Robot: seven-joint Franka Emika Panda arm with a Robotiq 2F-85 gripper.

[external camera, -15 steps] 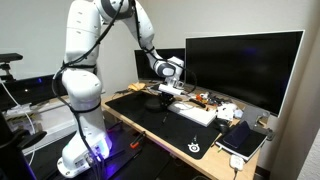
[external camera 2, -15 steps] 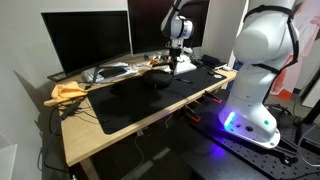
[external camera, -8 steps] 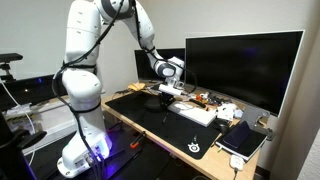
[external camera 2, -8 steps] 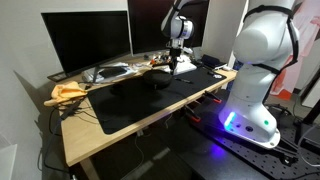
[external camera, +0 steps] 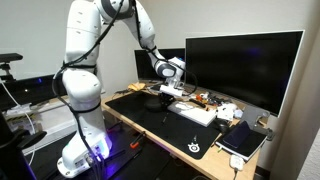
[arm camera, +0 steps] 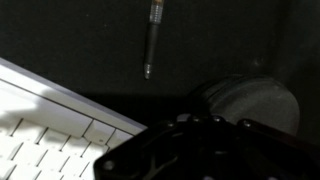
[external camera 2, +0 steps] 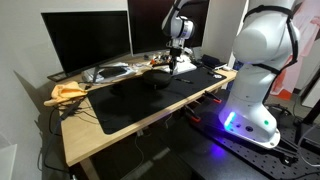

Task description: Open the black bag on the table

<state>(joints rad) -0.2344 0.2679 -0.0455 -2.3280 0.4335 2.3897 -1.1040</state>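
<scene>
The black bag [external camera: 162, 103] is a small soft pouch on the black mat of the table [external camera: 150, 135], next to the white keyboard [external camera: 195, 113]. It also shows in an exterior view [external camera 2: 160, 83] and at the right of the wrist view [arm camera: 252, 100]. My gripper [external camera: 166, 94] hangs right beside the bag, low and close to it, in both exterior views [external camera 2: 172, 68]. In the wrist view the jaws [arm camera: 200, 135] are a dark mass at the bottom edge. They are shut, but I cannot tell whether they are touching the bag.
A large monitor [external camera: 242, 65] stands behind the keyboard. A dark notebook [external camera: 243, 141] lies at the mat's end. A pen [arm camera: 153, 38] lies on the mat beyond the bag. A yellow cloth [external camera 2: 68, 93] and clutter [external camera 2: 125, 70] sit near the other monitor [external camera 2: 85, 40].
</scene>
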